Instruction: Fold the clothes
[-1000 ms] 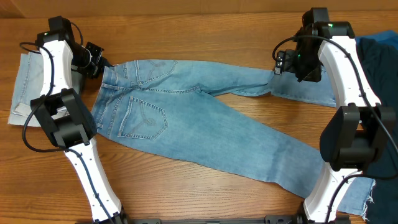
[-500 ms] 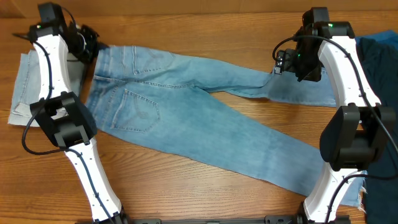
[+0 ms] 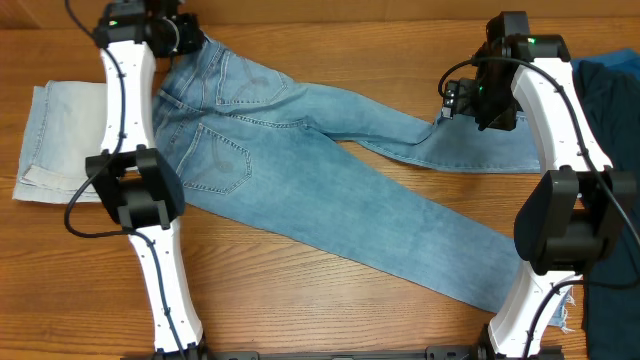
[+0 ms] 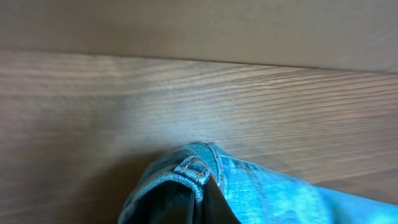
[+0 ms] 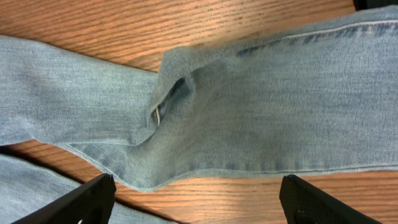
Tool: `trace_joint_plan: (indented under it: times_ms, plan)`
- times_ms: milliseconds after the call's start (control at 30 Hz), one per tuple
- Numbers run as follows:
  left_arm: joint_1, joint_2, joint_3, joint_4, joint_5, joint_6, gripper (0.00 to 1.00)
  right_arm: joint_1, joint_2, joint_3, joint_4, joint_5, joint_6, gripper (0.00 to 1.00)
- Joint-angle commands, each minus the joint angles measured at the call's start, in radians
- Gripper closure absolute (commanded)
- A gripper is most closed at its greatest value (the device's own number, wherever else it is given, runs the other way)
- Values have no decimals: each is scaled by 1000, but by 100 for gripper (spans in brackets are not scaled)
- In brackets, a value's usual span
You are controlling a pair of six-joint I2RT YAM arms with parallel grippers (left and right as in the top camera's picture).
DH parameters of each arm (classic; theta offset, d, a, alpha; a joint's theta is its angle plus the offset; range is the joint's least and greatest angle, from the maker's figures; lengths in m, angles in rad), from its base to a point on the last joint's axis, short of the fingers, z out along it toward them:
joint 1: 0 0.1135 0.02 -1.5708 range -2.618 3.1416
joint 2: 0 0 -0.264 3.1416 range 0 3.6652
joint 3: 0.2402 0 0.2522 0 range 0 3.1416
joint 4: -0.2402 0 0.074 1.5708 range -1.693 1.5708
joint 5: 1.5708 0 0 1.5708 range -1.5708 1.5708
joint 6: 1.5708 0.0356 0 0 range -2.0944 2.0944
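The light-blue jeans (image 3: pixel 300 170) lie spread back-side up across the table, one leg running to the right, the other to the front right. My left gripper (image 3: pixel 185 35) is at the far left-centre, shut on the waistband corner, which is bunched up. The left wrist view shows that lifted waistband edge (image 4: pixel 193 174) close up over bare wood. My right gripper (image 3: pixel 455 100) hangs open over the upper leg near its hem end. In the right wrist view this leg (image 5: pixel 249 106) lies creased, and the right gripper (image 5: pixel 199 205) is wide apart with only wood and cloth between its fingers.
A folded paler denim piece (image 3: pixel 60 140) lies at the left edge. A dark navy garment (image 3: pixel 615 90) lies at the right edge behind the right arm. Both arm bases stand at the table's front.
My left gripper has carried the waistband toward the back and to the right, dragging the jeans' top with it. The right arm has not moved.
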Motion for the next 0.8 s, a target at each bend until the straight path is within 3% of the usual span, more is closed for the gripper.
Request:
trace_joint_plan:
  times_ms: [0, 33, 67, 167, 333, 467, 500, 600, 767]
  plan:
    - [-49, 2, 31, 40, -238, 124, 70, 5, -10, 26, 11, 7, -4, 12]
    - [-51, 2, 31, 48, -260, 116, 39, 5, -10, 26, 12, 7, -4, 12]
    - [-51, 2, 31, 60, -283, 92, 21, 5, -10, 26, 12, 7, -4, 12]
    - [-45, -6, 44, 66, -314, 67, 6, 5, -10, 26, 14, 7, -4, 12]
    - [-46, -81, 145, -44, -410, 26, 1, 5, -10, 26, 28, 6, -4, 12]
    - [-57, -177, 194, -283, -423, 12, 8, 5, -10, 40, 43, 6, -4, 11]
    - [-60, -211, 194, -358, -422, 13, 23, 5, -13, 58, 43, 6, -4, 10]
    - [-61, -265, 194, -463, -412, 12, 93, 5, -25, 140, 29, 1, 1, 9]
    - [-55, -315, 194, -626, -389, -76, 96, 2, -45, 312, -90, 0, 52, 7]
